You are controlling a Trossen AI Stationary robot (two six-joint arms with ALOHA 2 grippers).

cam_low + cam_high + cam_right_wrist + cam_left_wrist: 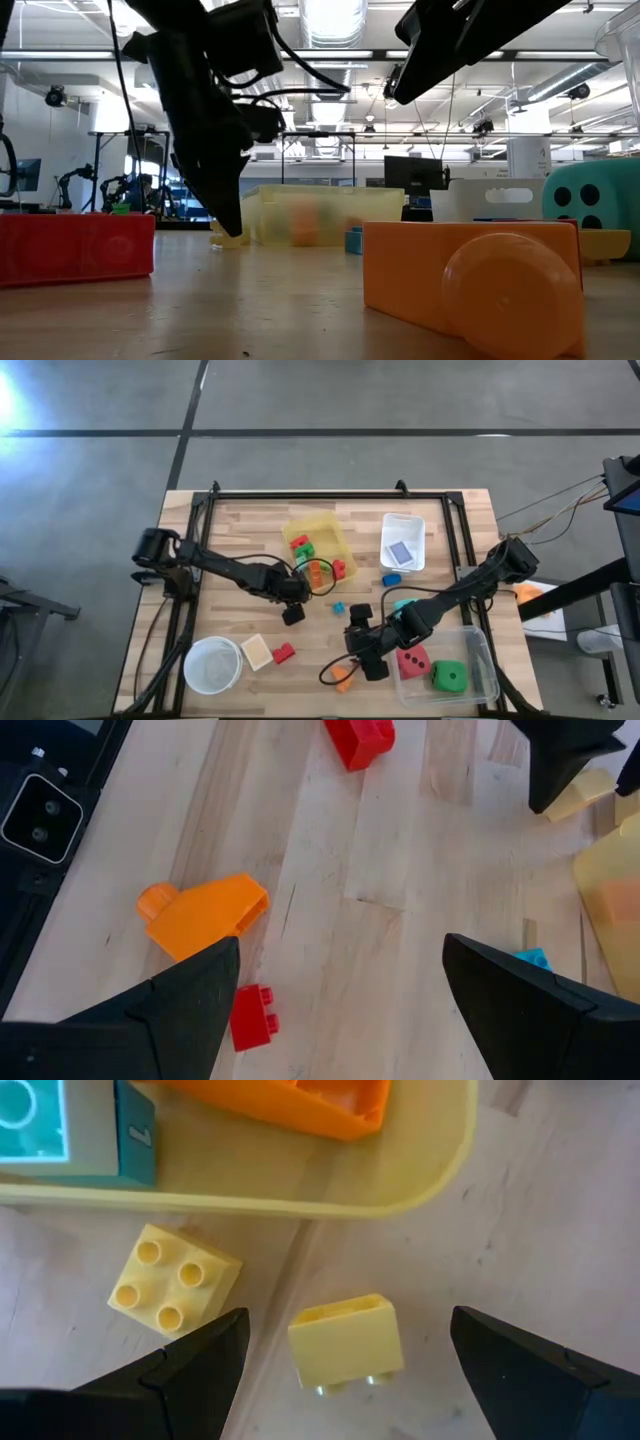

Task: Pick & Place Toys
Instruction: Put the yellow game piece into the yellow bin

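A pale yellow block [346, 1342] lies on the bench [240, 520] between the wide-spread fingers of the left claw [345, 1370], just outside the yellow bin [300, 1195]; only the wrist view shows a second studded yellow block [172, 1280] beside it; the right claw [340, 1010], wide too, hangs over an orange block [205, 915] near the clear bin [485, 660].

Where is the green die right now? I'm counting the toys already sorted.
In the high view the green die lies inside the clear bin at the table's front right corner, right beside the pink-red die.
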